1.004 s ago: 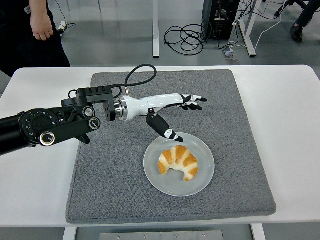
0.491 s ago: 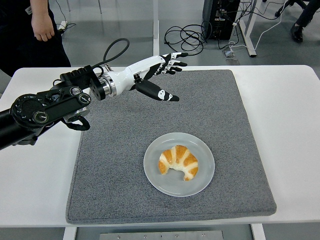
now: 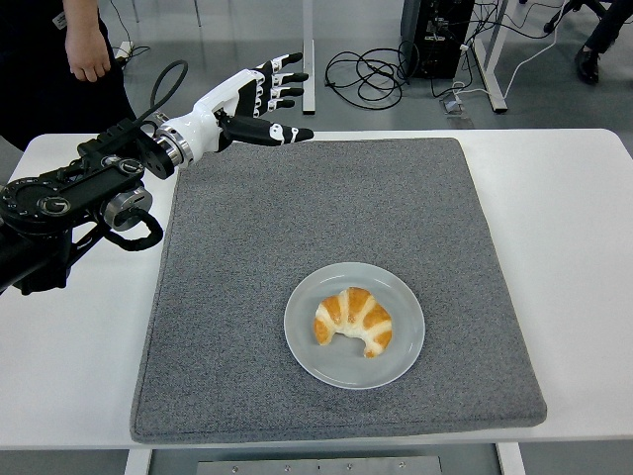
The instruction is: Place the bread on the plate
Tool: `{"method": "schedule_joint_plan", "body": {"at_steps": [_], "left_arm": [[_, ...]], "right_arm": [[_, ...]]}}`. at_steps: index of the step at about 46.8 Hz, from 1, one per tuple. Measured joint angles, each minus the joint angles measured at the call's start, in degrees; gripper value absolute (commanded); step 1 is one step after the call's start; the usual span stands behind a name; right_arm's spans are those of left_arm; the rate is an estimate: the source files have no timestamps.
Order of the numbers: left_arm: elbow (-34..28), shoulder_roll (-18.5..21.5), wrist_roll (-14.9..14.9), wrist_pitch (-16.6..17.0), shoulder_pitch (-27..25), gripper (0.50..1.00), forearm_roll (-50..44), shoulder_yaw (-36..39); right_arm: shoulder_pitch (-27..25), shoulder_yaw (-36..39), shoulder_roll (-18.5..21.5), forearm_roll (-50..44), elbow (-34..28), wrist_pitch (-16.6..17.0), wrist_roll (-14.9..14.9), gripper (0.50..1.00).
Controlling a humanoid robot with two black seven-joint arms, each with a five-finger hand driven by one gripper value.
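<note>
A golden croissant lies on a white round plate in the near middle of the grey mat. My left hand is raised over the mat's far left corner, well away from the plate. Its fingers are spread and it holds nothing. My right arm is out of view.
The grey mat covers most of the white table. A person stands at the far left behind the table. Cables and table legs lie on the floor beyond.
My left hand has drawn back from just above the plate, up and to the far left, staying open. The croissant and plate have not moved.
</note>
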Motion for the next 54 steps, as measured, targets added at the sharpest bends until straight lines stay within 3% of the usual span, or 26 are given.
{"method": "schedule_joint_plan", "body": {"at_steps": [8,19,34,42,54], "left_arm": [[0.14,0.23,0.0,-0.97,2.15,0.955,-7.74,-0.27],[0.17,0.31,0.18,-6.51,7.09,0.961,-12.21,-8.78],[0.13,0.29,0.41,-7.2,13.06,0.965,-12.29,-15.1],[0.24,0.25,0.45,-9.7,14.99,0.965,-14.59,-16.51],[0.29,0.22,0.42,-9.93,16.7,0.966,-15.36,-16.54]], "right_arm": [[0.0,-0.01,0.0,0.0,0.02,0.0,0.0,1.0],[-0.01,0.06,0.0,0.0,0.0,0.0,0.01,1.0],[0.0,-0.02,0.0,0.0,0.0,0.0,0.0,1.0],[-0.02,-0.02,0.0,0.0,0.0,0.0,0.0,1.0],[-0.01,0.04,0.0,0.0,0.06,0.0,-0.01,1.0]]}}
